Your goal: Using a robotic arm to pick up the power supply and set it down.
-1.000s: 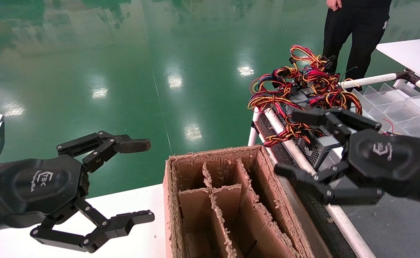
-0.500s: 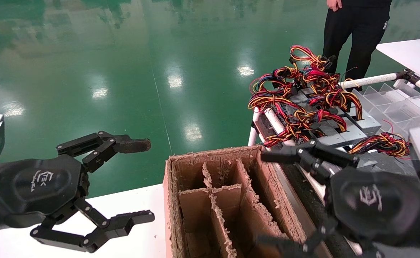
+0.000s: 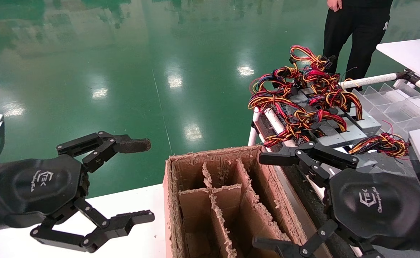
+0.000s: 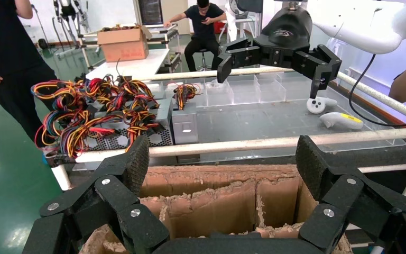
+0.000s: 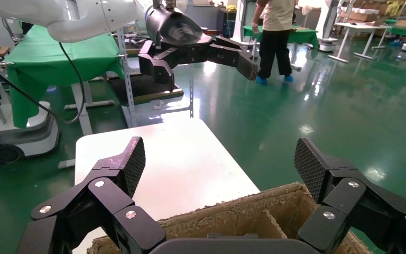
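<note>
The right gripper [image 3: 267,202] hangs spread wide and empty over the cardboard box [image 3: 231,200]. The power supply [image 3: 378,152] lies beyond it on the rack [image 3: 278,125]. The left gripper [image 3: 143,181] hovers open beside the box.

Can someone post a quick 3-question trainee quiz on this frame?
1. True or false: the right gripper is shut on a power supply.
2. Where does the lone power supply stand in the left wrist view?
A. Inside the cardboard box
B. On the rack, beside the pile of power supplies
C. In the left gripper
3. Fill in: the cardboard box is split into compartments by cardboard ____.

Key
1. False: it is open and empty, over the box's right side.
2. B
3. dividers
</note>
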Controlling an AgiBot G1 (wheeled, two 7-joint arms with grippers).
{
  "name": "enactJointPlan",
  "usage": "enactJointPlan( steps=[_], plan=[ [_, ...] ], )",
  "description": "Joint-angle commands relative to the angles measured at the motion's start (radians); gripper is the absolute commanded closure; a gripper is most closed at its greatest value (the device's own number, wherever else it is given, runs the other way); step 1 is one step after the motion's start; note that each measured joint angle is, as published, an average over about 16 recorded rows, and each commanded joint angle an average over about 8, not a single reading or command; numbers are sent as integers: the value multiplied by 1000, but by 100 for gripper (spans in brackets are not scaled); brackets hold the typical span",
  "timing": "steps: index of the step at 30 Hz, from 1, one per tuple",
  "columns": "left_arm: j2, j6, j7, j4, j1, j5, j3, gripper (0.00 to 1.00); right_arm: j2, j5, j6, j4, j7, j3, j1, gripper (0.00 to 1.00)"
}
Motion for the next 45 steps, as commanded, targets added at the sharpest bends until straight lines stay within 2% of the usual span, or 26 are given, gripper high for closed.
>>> enactJointPlan(
  steps=[1, 45],
  plan=[
    [0, 0, 0, 0, 0, 0, 0, 0, 1, 0, 2, -1, 0, 0, 0, 0],
    [0, 0, 0, 0, 0, 0, 0, 0, 4, -3, 12, -3, 3, 2, -1, 0]
  ],
)
